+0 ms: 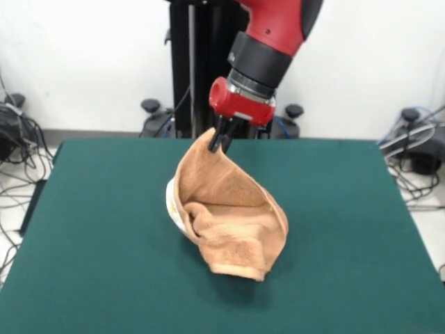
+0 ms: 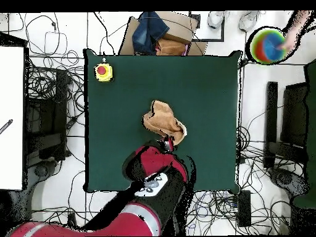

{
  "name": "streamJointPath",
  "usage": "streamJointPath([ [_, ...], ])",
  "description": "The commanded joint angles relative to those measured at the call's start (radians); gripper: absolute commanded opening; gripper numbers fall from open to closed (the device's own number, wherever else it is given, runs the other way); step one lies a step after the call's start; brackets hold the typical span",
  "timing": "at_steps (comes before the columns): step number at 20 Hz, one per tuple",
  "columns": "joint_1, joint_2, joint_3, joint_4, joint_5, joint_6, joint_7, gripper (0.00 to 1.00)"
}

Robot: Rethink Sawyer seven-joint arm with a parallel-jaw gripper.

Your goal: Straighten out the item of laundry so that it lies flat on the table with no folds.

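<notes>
A small orange-tan fluffy towel (image 1: pixel 233 219) is seen near the middle of the big table with the dark green felt top (image 1: pixel 90 264). One corner of the towel is pulled up high, and the rest hangs down in a bunched, folded heap whose bottom edge is just above the table. That raised corner is pinched between the dark fingers of the red and black robot gripper (image 1: pixel 221 141), which are closed tight on the cloth. A bit of white is seen at the left side of the towel in the front view, but what it is cannot be told. The flat bands of the towel are hard to make out in the folds. In the overhead view the towel (image 2: pixel 163 121) is partly covered by the gripper (image 2: pixel 166 145) and the red arm, so its near edge is hidden. A small yellow box with a round red button (image 2: pixel 103 72) sits on one corner of the table (image 2: pixel 210 92). Past the far edge of the table, an open brown cardboard box (image 2: pixel 176 38) is seen with dark blue cloth (image 2: pixel 150 32) lying in it. A round ball in many colours (image 2: pixel 267 44) is seen at the top corner, with a person's arm (image 2: pixel 297 26) reaching to it, cut off by the edge.
</notes>
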Motion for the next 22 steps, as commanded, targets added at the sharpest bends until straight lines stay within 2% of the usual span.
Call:
streamJointPath([
  [1,-0.063,-0.146,0.177,0.101,-0.092,0.193,0.02,0.0],
  [6,-0.057,-0.22,0.18,0.134,-0.062,0.282,0.072,0.0],
  [12,-0.068,-0.311,0.217,0.17,-0.085,0.374,0.022,0.0],
  [22,-0.075,-0.213,0.221,0.133,-0.124,0.233,0.078,0.0],
])
